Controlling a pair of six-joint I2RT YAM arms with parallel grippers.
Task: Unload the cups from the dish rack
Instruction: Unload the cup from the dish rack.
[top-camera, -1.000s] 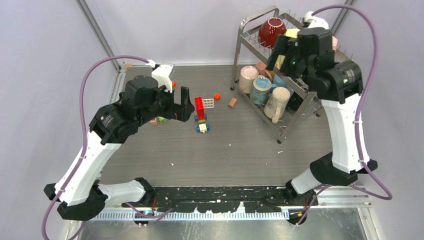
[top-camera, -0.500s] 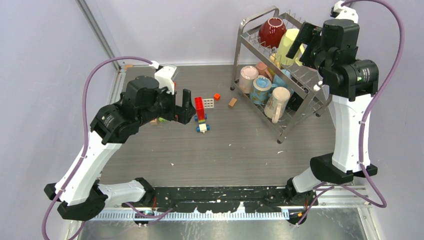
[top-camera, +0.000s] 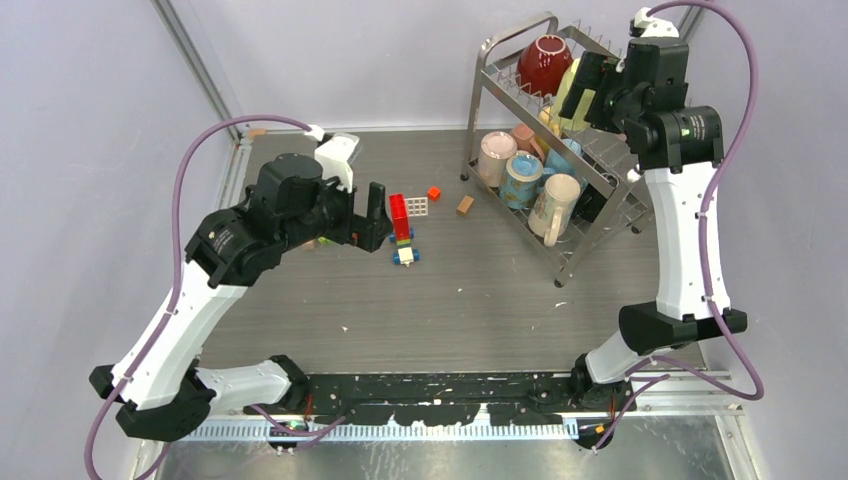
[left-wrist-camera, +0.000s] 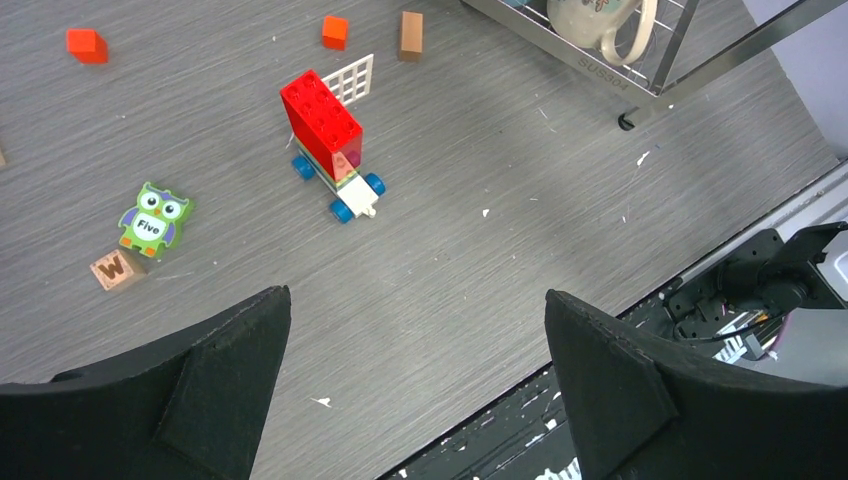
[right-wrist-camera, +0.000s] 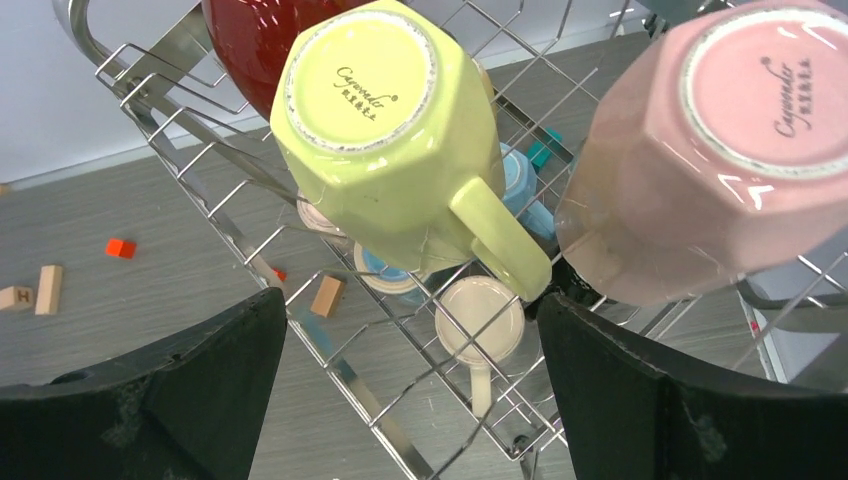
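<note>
The silver wire dish rack (top-camera: 478, 100) stands at the back right of the table. Its upper tier holds a dark red cup (top-camera: 543, 62) and a pale yellow cup (top-camera: 568, 88). Pink (top-camera: 496, 157), blue (top-camera: 522, 180) and beige (top-camera: 556, 205) cups sit on the lower tier. My right gripper (top-camera: 590, 88) hovers open above the upper tier. In the right wrist view the upturned pale yellow cup (right-wrist-camera: 385, 130) and a pink cup (right-wrist-camera: 710, 150) lie just ahead of the right gripper (right-wrist-camera: 412, 298), which holds nothing. My left gripper (left-wrist-camera: 418, 293) hangs open over bare table, far from the rack.
A red brick toy car (left-wrist-camera: 330, 140) stands mid-table, with an orange cube (left-wrist-camera: 335, 30), a wooden block (left-wrist-camera: 410, 35) and a white grid piece (left-wrist-camera: 350, 78) behind it. A green owl tile (left-wrist-camera: 152, 218) and a lettered block (left-wrist-camera: 117, 268) lie left. The black base rail (left-wrist-camera: 740, 290) runs along the near edge.
The right arm sank slightly and moved sideways at the rack, then its wrist settled over the upper tier. The left arm barely shifted. Both grippers stayed open.
</note>
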